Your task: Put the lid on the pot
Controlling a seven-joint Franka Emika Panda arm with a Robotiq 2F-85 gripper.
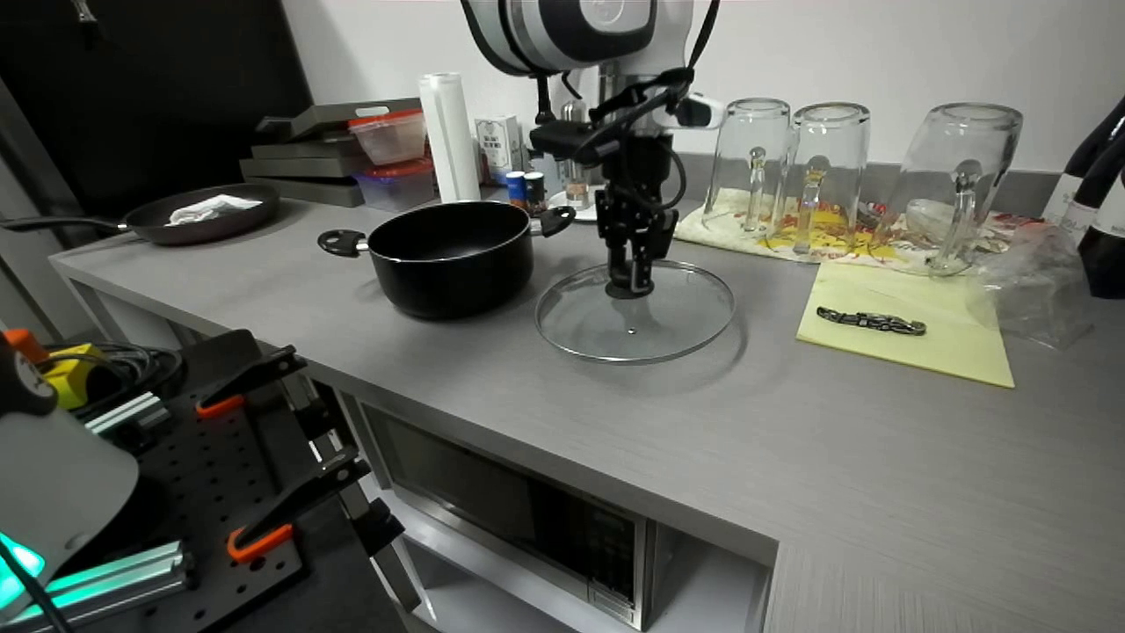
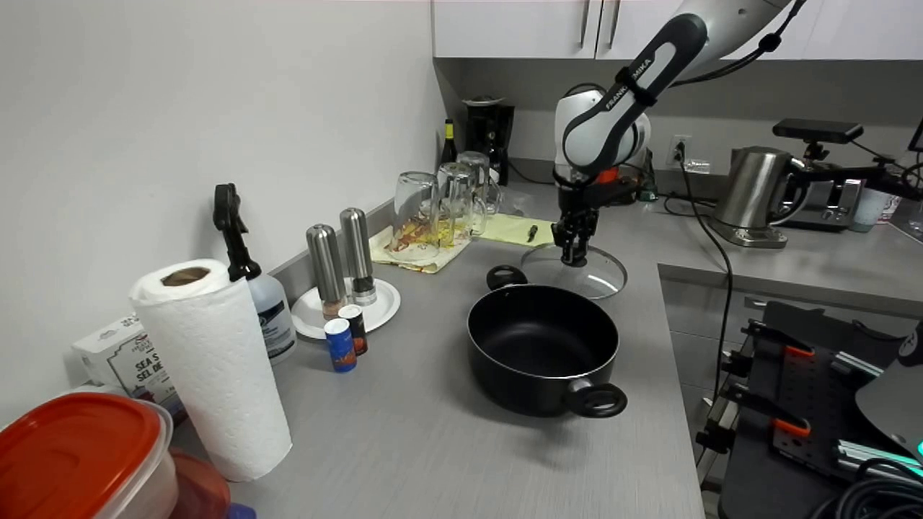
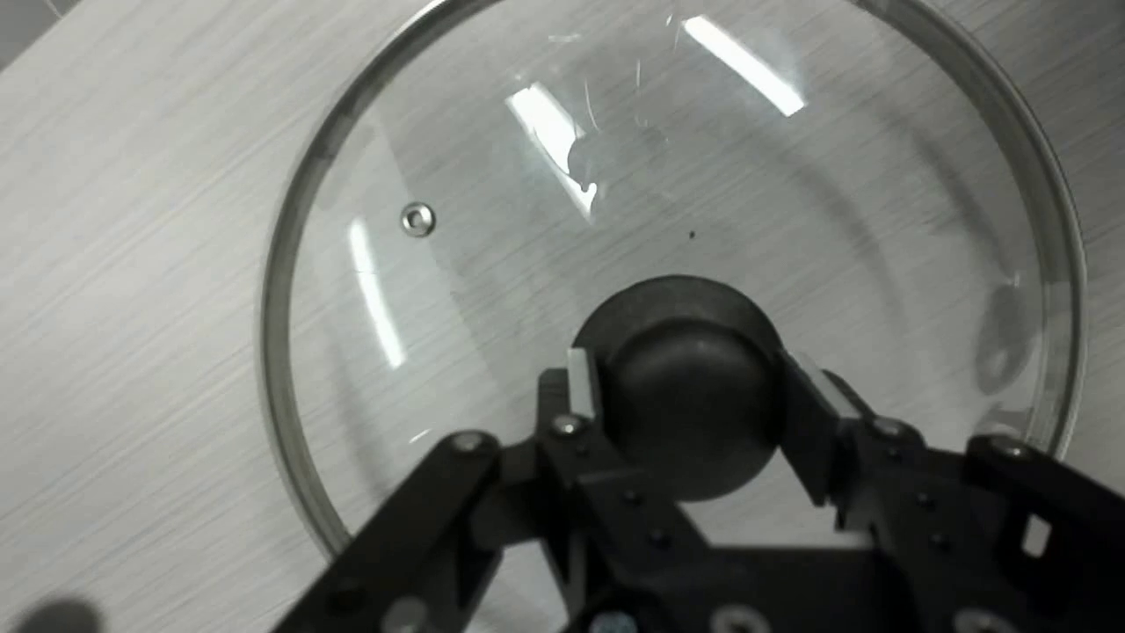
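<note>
The black pot (image 1: 453, 286) stands upright and uncovered on the grey counter; it also shows in an exterior view (image 2: 508, 382) with its dark inside visible. The clear glass lid (image 1: 677, 330) is beside the pot, on the side toward the glass mugs. My gripper (image 1: 630, 280) points down at the lid's black knob. In the wrist view the gripper (image 3: 690, 378) has one finger on each side of the knob, both seeming to touch it. The lid (image 3: 492, 264) fills most of that view. Its offset shadow suggests it hangs slightly above the counter; the exact height is unclear.
Upturned glass mugs (image 1: 817, 176) stand on a cloth behind the lid. A yellow paper (image 1: 958, 352) carries a small dark object (image 1: 870, 322). Two mills on a white plate (image 2: 389, 306), small shakers (image 2: 340, 346) and a paper towel roll (image 2: 216, 382) stand along the wall.
</note>
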